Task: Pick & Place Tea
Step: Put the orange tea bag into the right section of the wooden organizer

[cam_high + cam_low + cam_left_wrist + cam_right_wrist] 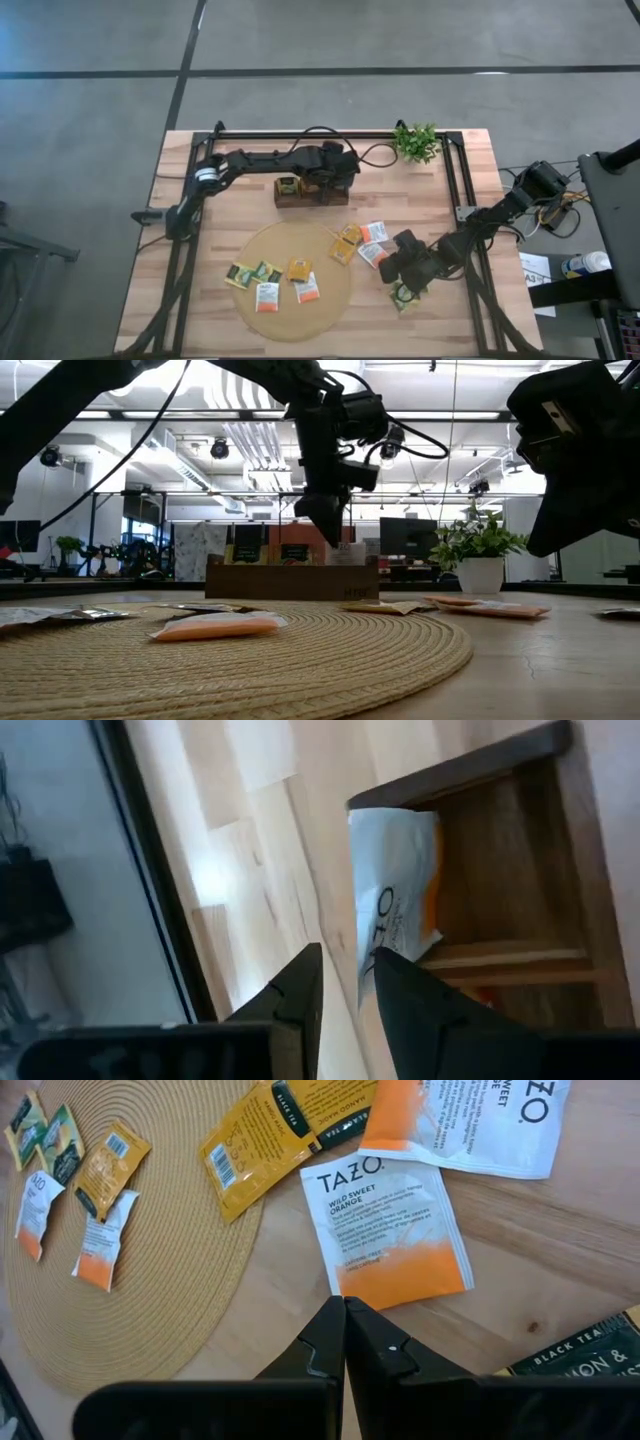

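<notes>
The main risk, as I judge it, sits at the dark brown tray (315, 188): the left gripper (345, 982) hangs over its end compartment with its fingers a narrow gap apart, just beside a white-and-orange sachet (395, 885) standing in there against the compartment's wall. I cannot tell whether they hold it; a nudge could tip it over the wall. The tray's other compartments show upright sachets in the low view. Beyond the tray, on and beside the round mat (285, 315), the loose tea (285, 281) lies flat. The right gripper (345, 1330), fingers pressed together and empty, hovers off the mat at the edge of a Wild Sweet Orange sachet (390, 1235); closed tips may only push it
</notes>
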